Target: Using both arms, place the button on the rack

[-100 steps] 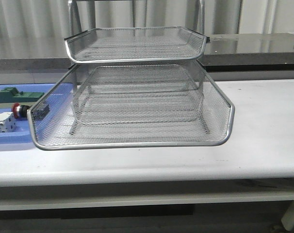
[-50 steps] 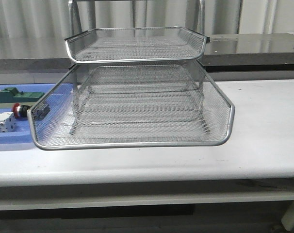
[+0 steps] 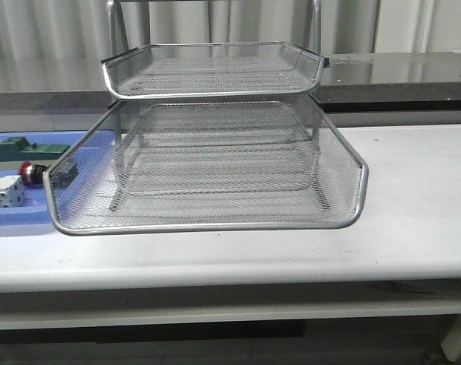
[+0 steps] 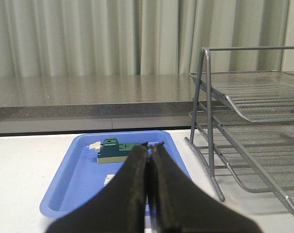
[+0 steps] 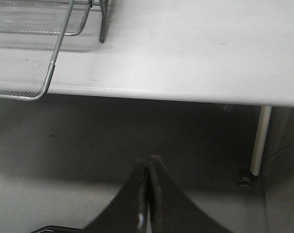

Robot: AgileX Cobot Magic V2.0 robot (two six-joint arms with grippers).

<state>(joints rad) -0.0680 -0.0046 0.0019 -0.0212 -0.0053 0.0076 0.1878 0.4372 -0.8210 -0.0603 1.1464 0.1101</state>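
The red-headed button (image 3: pixel 27 172) lies in the blue tray at the far left of the front view, partly hidden behind the rack's pulled-out mesh tray (image 3: pixel 208 225). The silver wire rack (image 3: pixel 215 76) stands mid-table and also shows in the left wrist view (image 4: pixel 249 104). My left gripper (image 4: pixel 150 145) is shut and empty, held in front of the blue tray; it hides the button in that view. My right gripper (image 5: pixel 150 158) is shut and empty, above and in front of the table's front edge. Neither arm shows in the front view.
The flat blue tray (image 4: pixel 84 167) holds a green block (image 4: pixel 113 149) and a white block (image 3: pixel 6 195). The rack's lower tray sticks out past the table's front edge (image 5: pixel 21 92). A table leg (image 5: pixel 259 141) stands at the right. A grey counter runs behind.
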